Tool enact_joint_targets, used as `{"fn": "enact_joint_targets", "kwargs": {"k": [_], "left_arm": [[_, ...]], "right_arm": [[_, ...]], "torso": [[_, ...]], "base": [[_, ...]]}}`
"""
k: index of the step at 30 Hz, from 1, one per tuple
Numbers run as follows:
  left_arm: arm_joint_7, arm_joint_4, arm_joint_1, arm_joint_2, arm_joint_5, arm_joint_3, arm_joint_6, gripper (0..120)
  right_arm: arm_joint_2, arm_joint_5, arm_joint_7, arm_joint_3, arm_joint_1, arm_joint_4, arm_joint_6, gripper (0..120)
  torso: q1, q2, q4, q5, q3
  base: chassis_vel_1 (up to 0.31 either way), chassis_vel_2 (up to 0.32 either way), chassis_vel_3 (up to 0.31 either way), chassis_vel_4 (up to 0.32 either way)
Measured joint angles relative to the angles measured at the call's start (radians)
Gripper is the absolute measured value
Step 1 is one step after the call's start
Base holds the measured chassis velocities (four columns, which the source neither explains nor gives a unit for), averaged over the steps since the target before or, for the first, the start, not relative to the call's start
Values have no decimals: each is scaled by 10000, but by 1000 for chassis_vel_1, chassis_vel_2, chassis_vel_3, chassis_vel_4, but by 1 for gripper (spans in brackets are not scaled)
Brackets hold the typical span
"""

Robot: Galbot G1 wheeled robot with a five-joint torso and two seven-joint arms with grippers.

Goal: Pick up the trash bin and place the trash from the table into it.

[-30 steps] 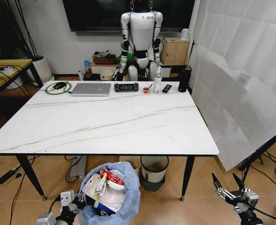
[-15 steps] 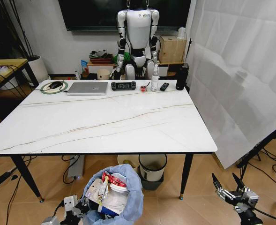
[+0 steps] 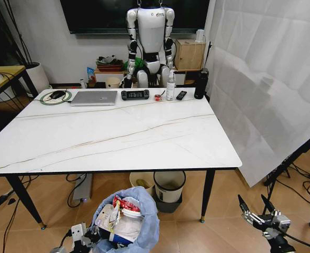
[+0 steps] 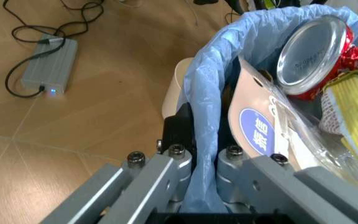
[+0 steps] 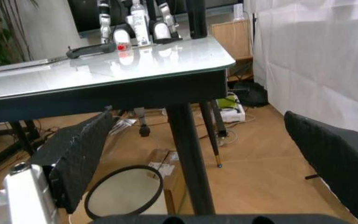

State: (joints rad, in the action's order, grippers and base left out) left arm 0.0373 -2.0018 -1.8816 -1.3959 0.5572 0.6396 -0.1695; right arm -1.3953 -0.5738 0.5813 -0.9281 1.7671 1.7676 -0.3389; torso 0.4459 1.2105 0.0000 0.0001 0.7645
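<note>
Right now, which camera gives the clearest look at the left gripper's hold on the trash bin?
The left wrist view: the left gripper is shut on the bag-lined rim of the trash bin. The head view shows only the top part of the bin low at the picture's edge. The right wrist view faces the table.

Trash bin (image 3: 127, 224) was held up off the floor in front of the table (image 3: 112, 142), trash (image 3: 124, 207) inside it. Left gripper (image 4: 197, 161) clamped its rim. Right gripper (image 3: 256, 211) hung spread, well right of the bin. Laptop (image 3: 94, 97) lay at the table's far edge.
</note>
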Motion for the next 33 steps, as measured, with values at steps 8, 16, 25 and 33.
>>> {"fn": "enact_joint_targets", "kwargs": {"k": [8,16,25,33], "left_arm": [[11,-24,-13,-81,-10,54,-68,0],[5,19,13,-41,90,55,-105,0],[-11,516,195,41,279,98,-118,0],[13,981,306,118,290,304,16,0]], "right_arm": [[1,0,0,0,0,1,0,100],[1,-1,0,0,0,1,0,100],[0,0,0,0,0,1,0,100],[1,0,0,0,0,1,0,100]], "torso": [[-179,-417,0,-1,-234],[-322,-729,0,-1,-403],[-565,-1292,-1,-2,-720],[-755,-1734,-1,-1,-974]], "base": [[0,0,0,0],[0,0,0,0],[0,0,0,0],[0,0,0,0]]}}
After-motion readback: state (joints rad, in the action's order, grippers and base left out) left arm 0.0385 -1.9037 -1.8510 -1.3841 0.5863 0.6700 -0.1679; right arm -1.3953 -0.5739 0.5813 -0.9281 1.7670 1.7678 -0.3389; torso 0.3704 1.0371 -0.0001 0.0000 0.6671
